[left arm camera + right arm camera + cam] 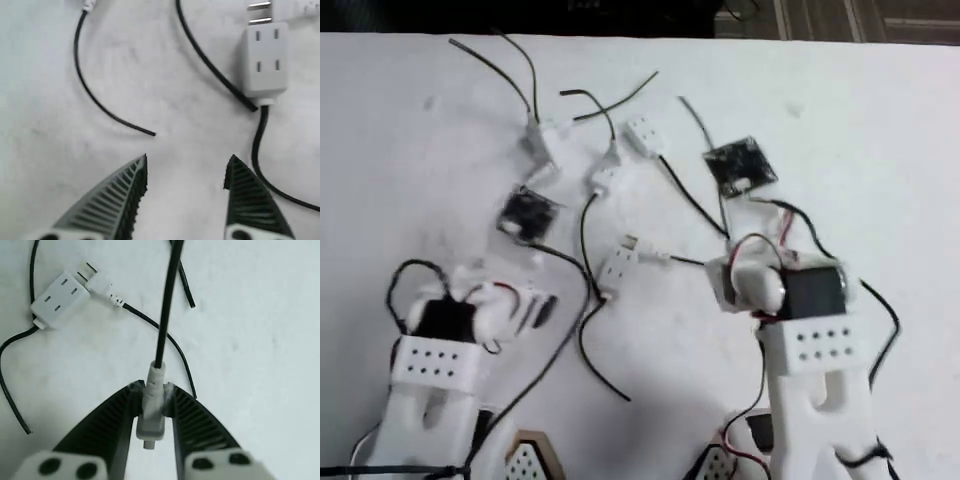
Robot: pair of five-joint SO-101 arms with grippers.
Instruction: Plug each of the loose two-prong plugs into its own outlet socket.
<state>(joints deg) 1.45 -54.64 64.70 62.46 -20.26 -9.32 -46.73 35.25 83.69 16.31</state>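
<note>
Ribbed jaws of the right gripper clamp a grey two-prong plug, its long axis in line with the claw and its black cord running out ahead. The white outlet socket lies flat between the arms, off to one side, with a second plug just beside it. The left gripper, jaws parted, looks nearer. Thin cords cross the table between.

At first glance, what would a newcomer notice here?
The right gripper is shut on a plug, its black cord leading away over the table. The left gripper hangs open near a white socket. More sockets and cords lie scattered mid-table.
</note>
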